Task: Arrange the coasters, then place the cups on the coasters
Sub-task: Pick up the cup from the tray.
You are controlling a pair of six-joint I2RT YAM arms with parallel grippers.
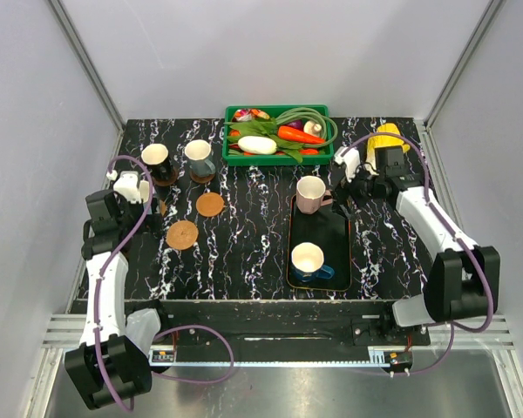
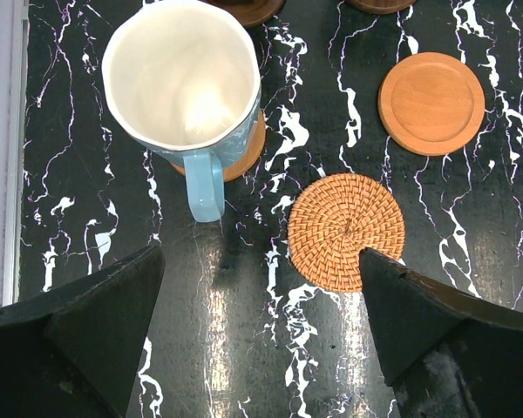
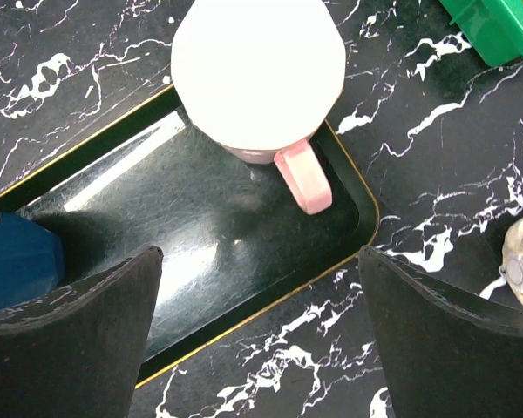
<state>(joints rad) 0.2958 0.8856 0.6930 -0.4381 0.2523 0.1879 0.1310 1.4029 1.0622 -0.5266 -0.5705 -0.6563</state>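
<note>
Top external view is showing the cup-placing step under way. A dark cup [image 1: 155, 158] and a teal cup [image 1: 198, 157] are sitting on coasters at the far left. Just nearer, a smooth wooden coaster [image 1: 210, 204] and a woven coaster [image 1: 182, 234] are lying bare. 2 more cups are waiting on the black tray [image 1: 331, 235]: a pink cup [image 1: 311, 192] at its far end and a blue cup [image 1: 309, 260] at its near end.

Left wrist view is revealing what the overhead camera is missing: a light-blue cup [image 2: 181, 74] standing on its own coaster, hidden from above beneath the left arm. So 3 of 5 cups appear placed. The left gripper [image 2: 260, 257] is hovering with its jaws spread wide and nothing between them, the woven coaster lying just ahead.

Right wrist view is giving the detail that matters for the next move. The right gripper [image 3: 260, 252] is hanging over the tray, jaws wide apart and empty, with the pink cup just ahead and its handle pointing back toward the gap. The next move is probably calling for a descent and a closing on that handle or rim. The cup would then be travelling leftward to a bare coaster, well apart from the tray and a long reach for this arm.
</note>
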